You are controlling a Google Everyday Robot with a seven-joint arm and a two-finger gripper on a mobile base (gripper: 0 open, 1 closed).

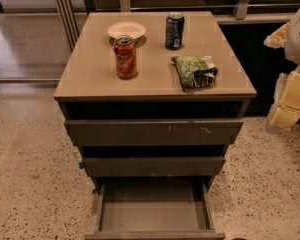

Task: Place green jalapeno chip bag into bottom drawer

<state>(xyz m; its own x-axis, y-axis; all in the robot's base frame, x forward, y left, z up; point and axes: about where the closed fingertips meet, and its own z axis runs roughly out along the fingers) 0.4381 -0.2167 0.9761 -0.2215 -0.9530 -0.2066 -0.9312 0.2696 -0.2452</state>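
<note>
Nearest of all, the bottom drawer (152, 211) stands pulled out, a shallow wide tray with a flat grey floor and thin walls. Above it the middle drawer (154, 166) and the scratched upper drawer (154, 132) show plain flat fronts, and a bag let go too far back could catch on them instead. On the smooth tan tabletop (90, 76) the green jalapeno chip bag (195, 70) lies crumpled near the front right edge; its slick foil may slip from a shallow pinch or get nudged overboard. A red soda can (125, 57) stands to its left and a dark blue can (174, 31) behind (both tall cylinders, easily toppled by a wide sweep). The gripper (289, 104) hangs at the right edge, well apart from the bag; it is spread fully open
</note>
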